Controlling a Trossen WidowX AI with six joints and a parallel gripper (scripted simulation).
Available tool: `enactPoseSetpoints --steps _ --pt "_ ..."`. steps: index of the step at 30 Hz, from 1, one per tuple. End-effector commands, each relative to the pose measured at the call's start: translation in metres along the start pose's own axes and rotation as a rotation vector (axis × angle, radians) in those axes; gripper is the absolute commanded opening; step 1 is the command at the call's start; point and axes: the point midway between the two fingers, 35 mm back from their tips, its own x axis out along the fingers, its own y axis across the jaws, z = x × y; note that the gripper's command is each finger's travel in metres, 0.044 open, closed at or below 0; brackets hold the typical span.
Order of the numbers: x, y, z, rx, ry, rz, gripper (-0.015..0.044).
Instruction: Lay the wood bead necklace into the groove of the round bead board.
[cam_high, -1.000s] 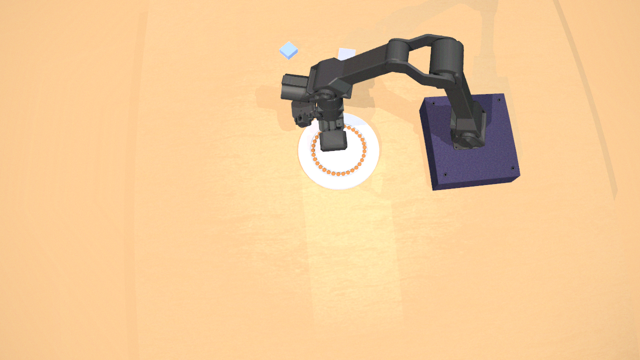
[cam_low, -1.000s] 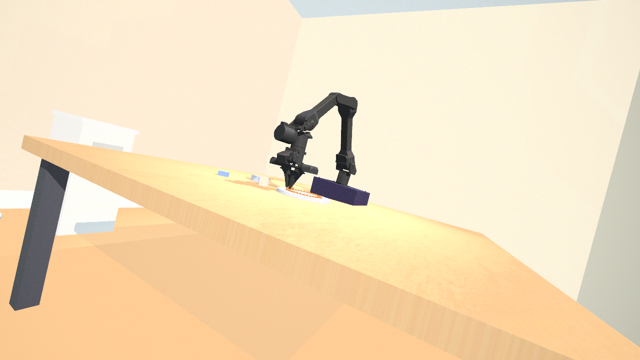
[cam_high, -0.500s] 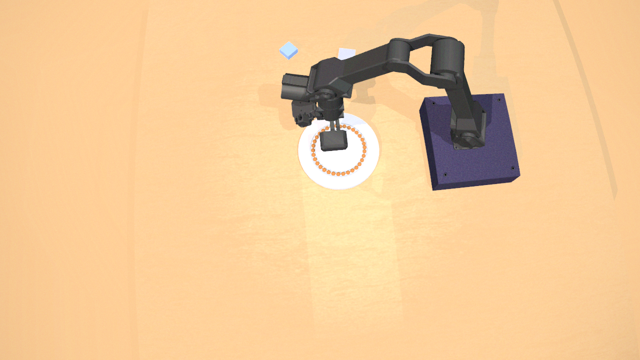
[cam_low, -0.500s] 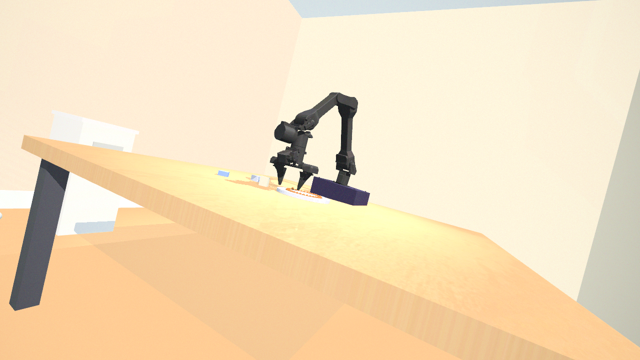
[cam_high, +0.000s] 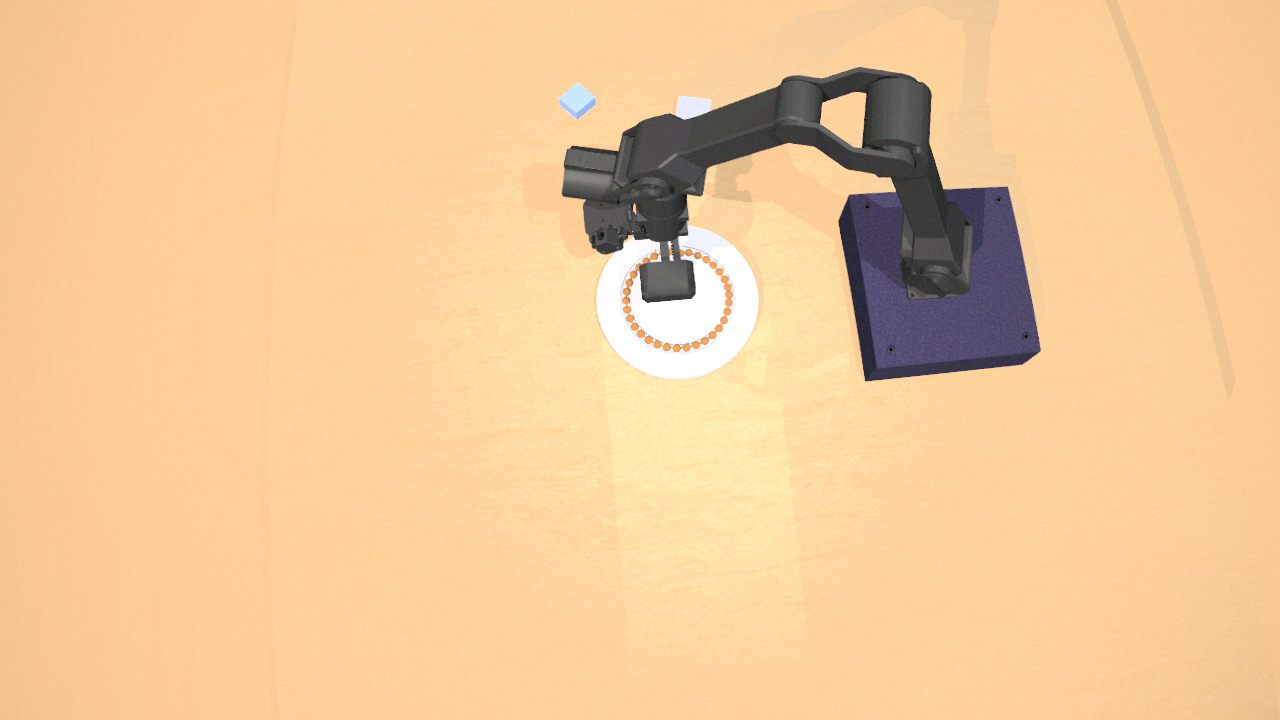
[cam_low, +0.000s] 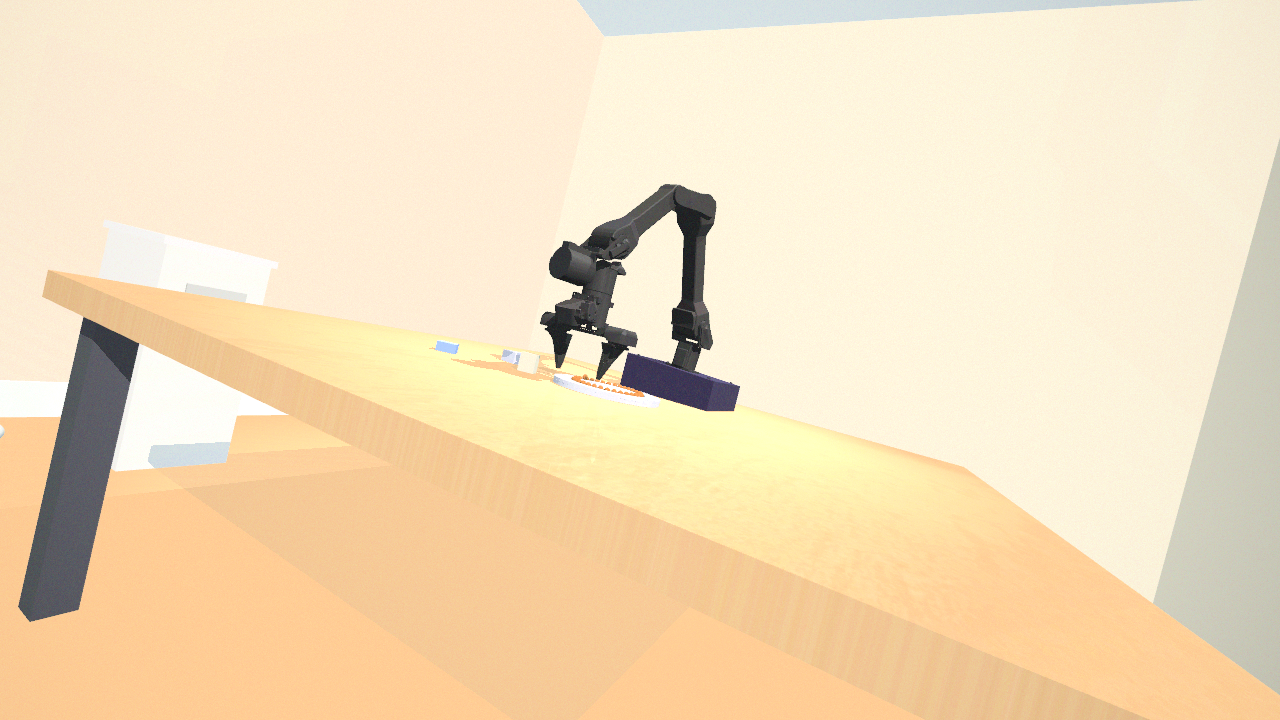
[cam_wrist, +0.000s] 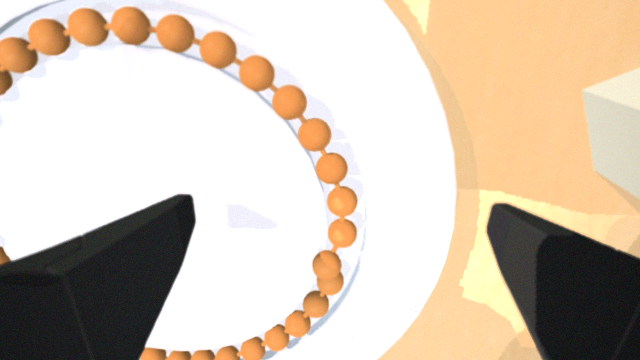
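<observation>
The orange wood bead necklace forms a ring on the white round bead board. Most visible beads lie along the groove. In the wrist view two beads overlap at the lower right, near the groove's inner edge; their exact seating is unclear. My gripper is wide open and empty, low over the board's far part. In the wrist view one fingertip is inside the ring and the other is out beyond the board's rim. The arm hides part of the ring in the overhead view.
A blue block and a pale block lie beyond the board. A cream block stands close beyond the board's rim. The purple arm base stands right of the board.
</observation>
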Motion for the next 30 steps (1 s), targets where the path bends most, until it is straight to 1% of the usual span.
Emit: enactPoseSetpoints --steps 1,3,5,10,15,20,21,30 --pt "0.0 0.0 0.0 -0.004 0.0 -0.003 0.044" --pt "0.0 0.0 0.0 -0.004 0.0 -0.003 0.044" --pt "-0.005 0.0 -0.003 0.018 0.0 -0.003 0.0387" --pt "-0.031 0.004 -0.022 0.159 0.002 -0.003 0.0256" --pt "-0.032 0.004 -0.023 0.164 0.002 -0.003 0.0125" --pt "-0.016 0.004 -0.023 0.164 0.002 -0.002 0.012" --pt "-0.026 0.004 -0.02 0.156 -0.006 -0.001 0.012" --pt "-0.016 0.004 -0.02 0.159 -0.004 -0.002 0.012"
